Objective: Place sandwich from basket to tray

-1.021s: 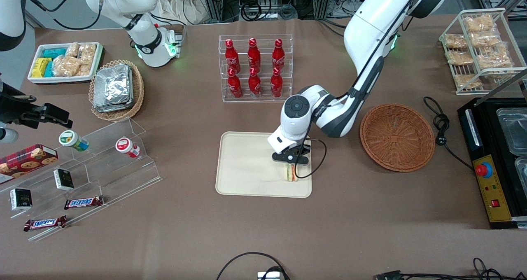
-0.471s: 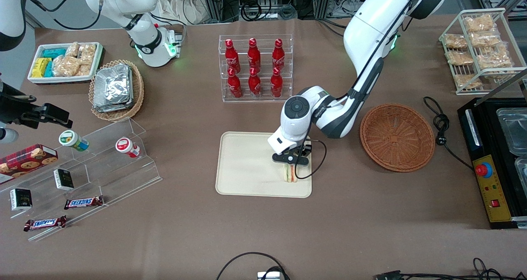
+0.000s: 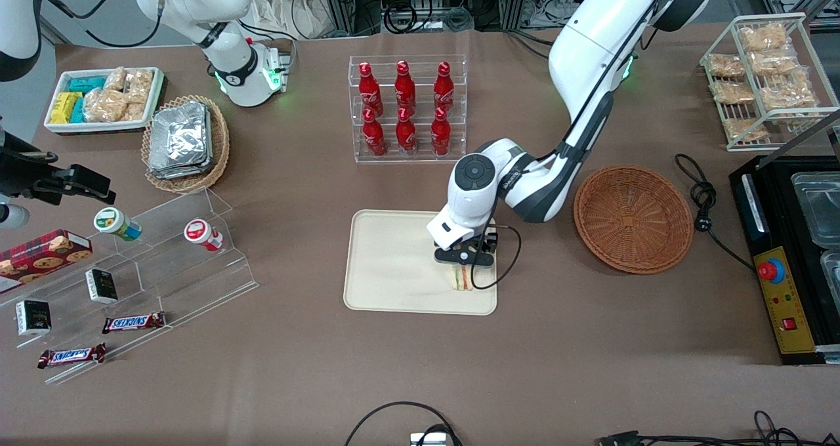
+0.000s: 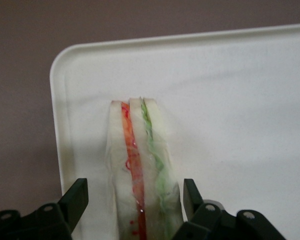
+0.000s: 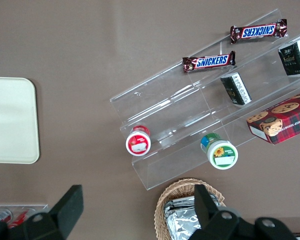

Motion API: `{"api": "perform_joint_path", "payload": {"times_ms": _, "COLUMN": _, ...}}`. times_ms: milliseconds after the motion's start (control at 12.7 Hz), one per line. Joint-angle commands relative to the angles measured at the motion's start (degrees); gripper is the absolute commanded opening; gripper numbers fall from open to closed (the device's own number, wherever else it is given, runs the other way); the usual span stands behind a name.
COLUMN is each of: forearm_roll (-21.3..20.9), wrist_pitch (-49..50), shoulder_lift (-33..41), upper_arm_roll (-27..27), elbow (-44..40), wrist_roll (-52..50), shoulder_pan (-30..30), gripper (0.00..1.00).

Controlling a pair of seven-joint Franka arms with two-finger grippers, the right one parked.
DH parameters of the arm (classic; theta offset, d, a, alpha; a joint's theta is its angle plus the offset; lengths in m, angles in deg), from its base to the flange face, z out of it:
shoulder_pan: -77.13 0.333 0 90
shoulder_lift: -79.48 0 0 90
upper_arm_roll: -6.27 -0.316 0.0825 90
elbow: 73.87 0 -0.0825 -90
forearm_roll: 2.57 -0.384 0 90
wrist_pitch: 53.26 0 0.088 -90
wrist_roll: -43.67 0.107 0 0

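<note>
Cream tray [image 3: 394, 262] now carries the sandwich [image 3: 463, 279]; the woven basket [image 3: 633, 218] is empty.
Front view: the gripper [image 3: 463, 257] hangs just above the sandwich, slightly higher than a second ago. Left wrist view: the jaws stand wide beside the sandwich [image 4: 142, 170], not touching; only retreat seems left.

Gripper [image 4: 135, 200] over tray [image 3: 387, 262], fingers [image 4: 76, 197] clear of sandwich [image 4: 140, 170]; bottle rack [image 3: 407, 108] and basket [image 3: 633, 218] flank.

Tool [image 3: 463, 262] lifted slightly off sandwich [image 3: 463, 278] (fingers apart)
</note>
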Motion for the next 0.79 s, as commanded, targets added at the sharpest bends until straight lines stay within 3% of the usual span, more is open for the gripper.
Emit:
{"api": "perform_joint_path", "payload": {"times_ms": 0, "forearm_roll": -0.54, "wrist_pitch": 5.96, "shoulder_lift": 1.82, "upper_arm_roll": -0.33, "elbow": -3.40, "wrist_roll": -1.53, "shoulder_pan": -0.09, "gripper": 0.85}}
{"api": "perform_joint_path", "payload": {"times_ms": 314, "forearm_roll": -0.19, "wrist_pitch": 14.33, "shoulder_lift": 2.87, "upper_arm_roll": -0.07, "elbow": -10.79, "wrist_roll": -2.85, "shoulder_pan": 2.71, "gripper": 0.85}}
{"api": "perform_joint_path", "payload": {"times_ms": 707, "forearm_roll": 2.10, "wrist_pitch": 23.45, "shoulder_lift": 9.37, "upper_arm_roll": -0.24, "elbow": -12.29, "wrist_roll": -2.85, "shoulder_pan": 5.71, "gripper": 0.86}}
